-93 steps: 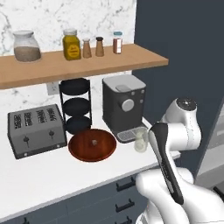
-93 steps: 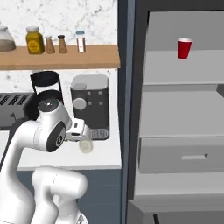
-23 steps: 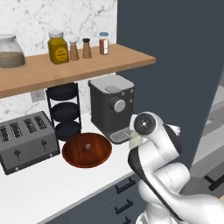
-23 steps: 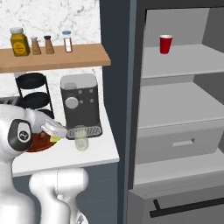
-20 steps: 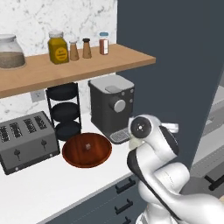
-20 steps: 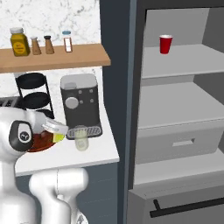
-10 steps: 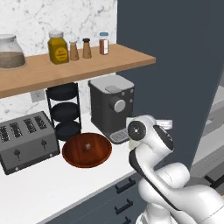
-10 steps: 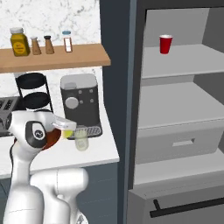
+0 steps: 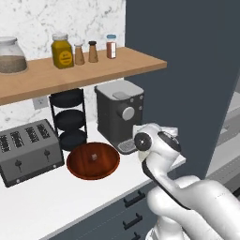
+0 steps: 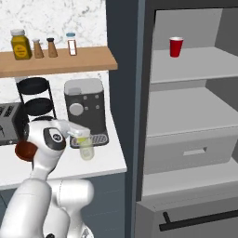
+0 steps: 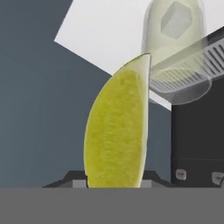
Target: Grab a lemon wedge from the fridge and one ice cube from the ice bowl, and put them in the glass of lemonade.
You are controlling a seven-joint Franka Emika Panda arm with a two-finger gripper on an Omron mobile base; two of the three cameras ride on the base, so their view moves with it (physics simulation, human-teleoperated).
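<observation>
While the jaws pinch the lemon wedge [image 11: 117,127] just above the glass of lemonade [image 10: 85,148] on the worktop [image 10: 107,160], centre it over the rim before releasing.

base views flank counter [image 9: 33,197] (shared), hand view close

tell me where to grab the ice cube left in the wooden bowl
Take the ice cube by two opposite flat sides, coming straight down from above. It sits alone at the middle of the shallow bowl, whose low rim would block a sideways approach. The tool must first let go of the lemon wedge.
</observation>
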